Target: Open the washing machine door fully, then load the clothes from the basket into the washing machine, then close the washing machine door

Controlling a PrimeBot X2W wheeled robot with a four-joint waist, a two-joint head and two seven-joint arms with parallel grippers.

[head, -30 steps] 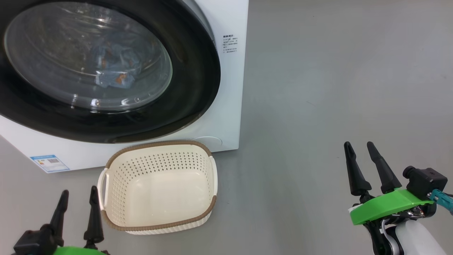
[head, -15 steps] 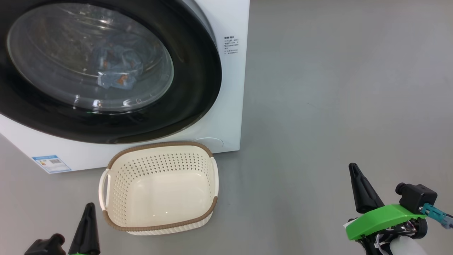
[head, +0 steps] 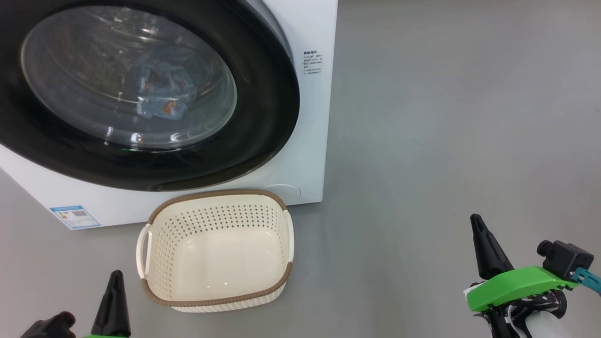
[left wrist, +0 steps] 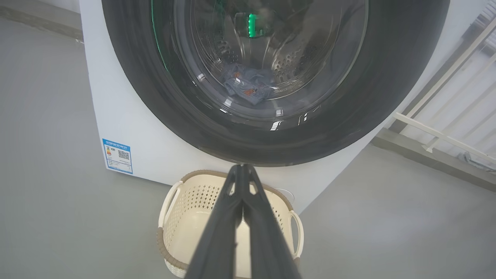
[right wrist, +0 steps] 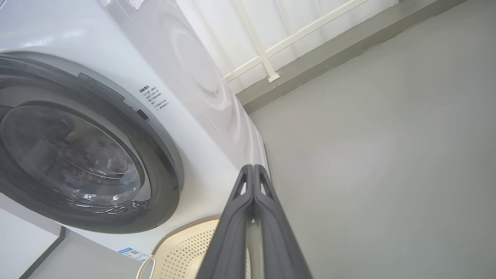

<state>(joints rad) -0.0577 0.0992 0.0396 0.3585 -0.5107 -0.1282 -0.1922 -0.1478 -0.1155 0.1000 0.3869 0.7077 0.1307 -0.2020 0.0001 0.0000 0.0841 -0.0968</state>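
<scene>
Washing machine (head: 310,141): a white front-loader on a grey floor (head: 446,117), its front turned toward the robot, a small blue label (head: 75,216) at the lower left corner and a block of printed text (head: 312,62) at the upper right.
Washing machine door (head: 263,117): shut flat against the front, with the wide black rim ringing the clear glass.
Clothes (head: 162,91): a crumpled heap of light blue fabric with orange-brown prints, seen through the glass, lying low in the steel drum.
Basket (head: 216,195): upright on the floor just in front of the machine, under the door's lower edge, mouth up and its smooth cream bottom in plain sight. Its long axis runs side to side, roughly along the machine's front, with one handle at each end.
Left gripper (head: 115,281): low at the left, just beside the basket's left end, fingers pressed together with nothing between them, pointing toward the machine. In the left wrist view the tips line up with the basket's far rim.
Right gripper (head: 478,225): low at the right over bare floor, well apart from the basket, fingers likewise closed tip to tip on nothing. In the right wrist view they point toward the machine's right corner.
Background: a white railing (right wrist: 267,58) stands beyond the machine.
</scene>
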